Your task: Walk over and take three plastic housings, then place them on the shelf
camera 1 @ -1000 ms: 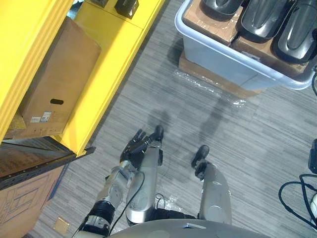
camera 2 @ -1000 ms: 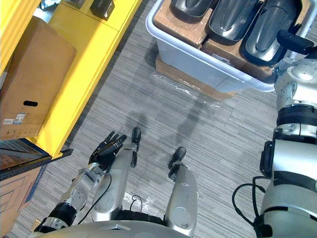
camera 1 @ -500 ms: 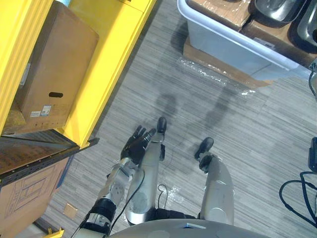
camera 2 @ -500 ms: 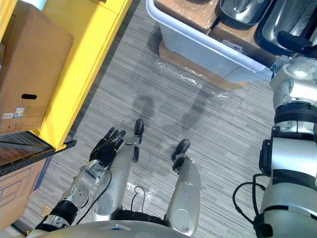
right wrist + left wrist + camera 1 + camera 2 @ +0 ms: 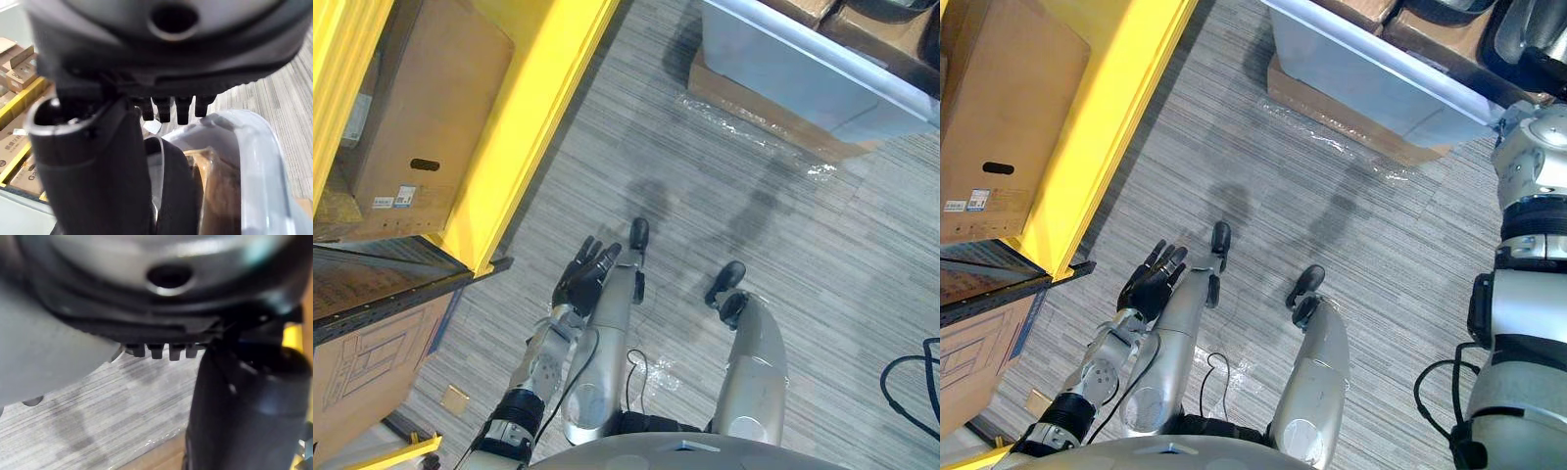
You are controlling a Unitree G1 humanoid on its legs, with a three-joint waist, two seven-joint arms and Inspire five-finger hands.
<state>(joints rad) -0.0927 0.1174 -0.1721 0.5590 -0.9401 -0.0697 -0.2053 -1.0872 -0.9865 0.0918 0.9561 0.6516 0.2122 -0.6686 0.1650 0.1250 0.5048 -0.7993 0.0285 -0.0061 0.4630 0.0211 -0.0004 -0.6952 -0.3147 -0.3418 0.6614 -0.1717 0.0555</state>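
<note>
Most of the area we inspected was grey striped floor (image 5: 822, 255). One yellow shelf (image 5: 524, 127) ran along the left side, and a brown cardboard box (image 5: 421, 108) stood in it. We noted a pale tub (image 5: 1381, 83) on a cardboard base (image 5: 1351, 127) ahead to the right, well apart from the shelf. Dark plastic housings (image 5: 173, 191) lay inside the tub on cardboard. The right hand (image 5: 161, 58) hung above the tub's rim, fingers straight, holding nothing. The left hand (image 5: 1151, 284) hung low above the floor near the shelf's corner, fingers spread straight, likewise empty.
</note>
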